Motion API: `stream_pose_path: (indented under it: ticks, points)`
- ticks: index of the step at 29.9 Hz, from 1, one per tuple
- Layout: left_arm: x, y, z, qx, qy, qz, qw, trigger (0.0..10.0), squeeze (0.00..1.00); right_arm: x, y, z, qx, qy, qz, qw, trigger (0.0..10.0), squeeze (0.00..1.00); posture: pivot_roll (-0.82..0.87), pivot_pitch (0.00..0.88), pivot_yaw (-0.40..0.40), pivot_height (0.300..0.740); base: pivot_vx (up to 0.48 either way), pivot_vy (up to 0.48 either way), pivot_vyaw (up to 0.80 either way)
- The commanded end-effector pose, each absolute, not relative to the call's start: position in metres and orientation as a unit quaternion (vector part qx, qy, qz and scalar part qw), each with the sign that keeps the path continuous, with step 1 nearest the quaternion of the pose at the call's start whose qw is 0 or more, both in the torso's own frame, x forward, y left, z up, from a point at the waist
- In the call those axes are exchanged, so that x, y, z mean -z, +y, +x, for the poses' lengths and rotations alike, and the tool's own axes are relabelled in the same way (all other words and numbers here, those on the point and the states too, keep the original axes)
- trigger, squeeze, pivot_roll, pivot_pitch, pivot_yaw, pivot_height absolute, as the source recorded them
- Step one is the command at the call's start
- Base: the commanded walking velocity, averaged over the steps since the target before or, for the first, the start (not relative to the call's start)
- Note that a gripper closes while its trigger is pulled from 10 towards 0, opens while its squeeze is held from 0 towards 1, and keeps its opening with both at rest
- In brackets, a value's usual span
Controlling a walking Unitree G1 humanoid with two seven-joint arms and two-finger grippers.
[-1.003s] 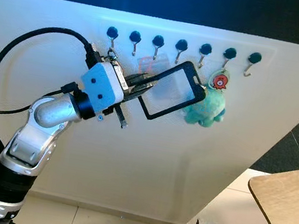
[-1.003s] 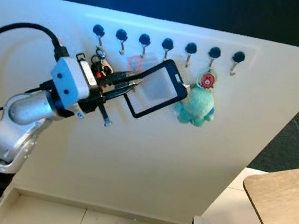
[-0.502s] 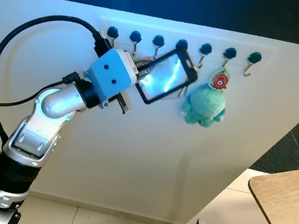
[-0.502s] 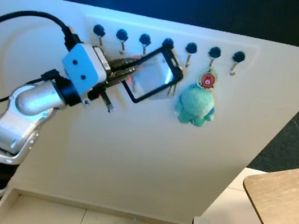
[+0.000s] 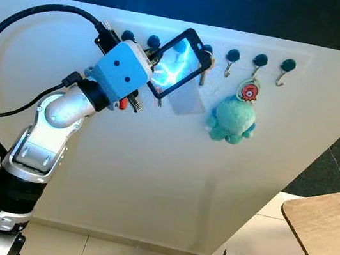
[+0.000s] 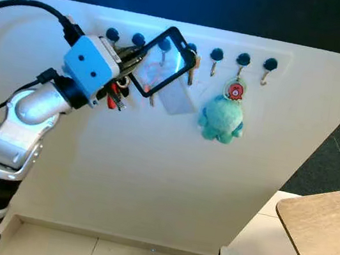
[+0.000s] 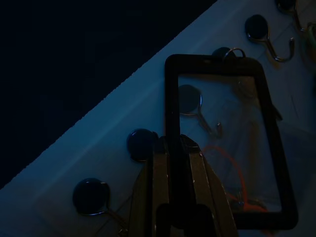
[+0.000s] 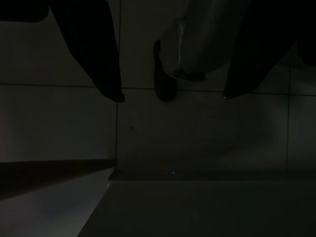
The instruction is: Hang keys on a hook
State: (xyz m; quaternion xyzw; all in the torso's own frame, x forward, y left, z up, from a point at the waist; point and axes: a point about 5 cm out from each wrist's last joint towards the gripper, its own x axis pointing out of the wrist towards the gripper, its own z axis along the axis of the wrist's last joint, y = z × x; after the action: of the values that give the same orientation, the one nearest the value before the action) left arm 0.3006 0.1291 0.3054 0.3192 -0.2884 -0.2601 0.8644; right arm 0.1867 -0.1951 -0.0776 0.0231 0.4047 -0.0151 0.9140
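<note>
1. My left gripper [image 5: 155, 70] is raised in the upper left of the head view, against the white board [image 5: 168, 179], just under the row of dark-knobbed hooks [image 5: 260, 63].
2. My fingers are pinched narrow on the edge of a black-framed clear badge holder [image 5: 179, 63] — in the left wrist view the frame's side runs right between my fingertips [image 7: 190, 163].
3. The badge holder tilts up toward the hooks, its top end overlapping the middle of the row; a small metal ring [image 7: 234, 52] sits at its top edge beside one knob.
4. Keys [image 6: 118, 91] with red parts hang just below my gripper, left of centre; whether they are on a hook I cannot tell.
5. Through the clear window I see another hook and an orange loop [image 7: 228, 168].
6. A teal plush toy [image 5: 234, 119] with a round tag hangs from a hook at upper right, apart from the badge holder.
7. A wooden table [image 5: 327, 236] edge sits at lower right.
8. My right gripper [image 8: 170, 74] hangs idle over pale tiled floor — fingers spread apart.
</note>
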Motion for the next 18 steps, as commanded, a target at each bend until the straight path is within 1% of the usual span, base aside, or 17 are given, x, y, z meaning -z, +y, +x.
stream_pose_path:
  ticks: [1,8,12,18]
  points:
    - [-0.301,0.133,0.299,0.272,-0.287,0.317,0.862,10.0,0.0,0.08,-0.196,0.182,0.02,0.408,0.029,0.912,10.0,0.0,0.03,0.075,0.006,0.74,0.0,0.0,0.0]
    - [-0.296,0.128,0.294,0.304,-0.285,0.314,0.853,10.0,0.0,0.08,-0.196,0.182,0.02,0.408,0.028,0.912,10.0,0.0,0.03,0.069,0.005,0.74,0.0,0.0,0.0]
    - [-0.29,0.126,0.293,0.323,-0.27,0.324,0.847,10.0,0.0,0.079,-0.196,0.183,0.019,0.407,0.028,0.913,10.0,0.0,0.03,0.066,0.004,0.74,0.0,0.0,0.0]
    - [-0.286,0.129,0.296,0.315,-0.254,0.338,0.85,10.0,0.0,0.079,-0.196,0.183,0.019,0.408,0.028,0.912,10.0,0.0,0.03,0.069,0.004,0.74,0.0,0.0,0.0]
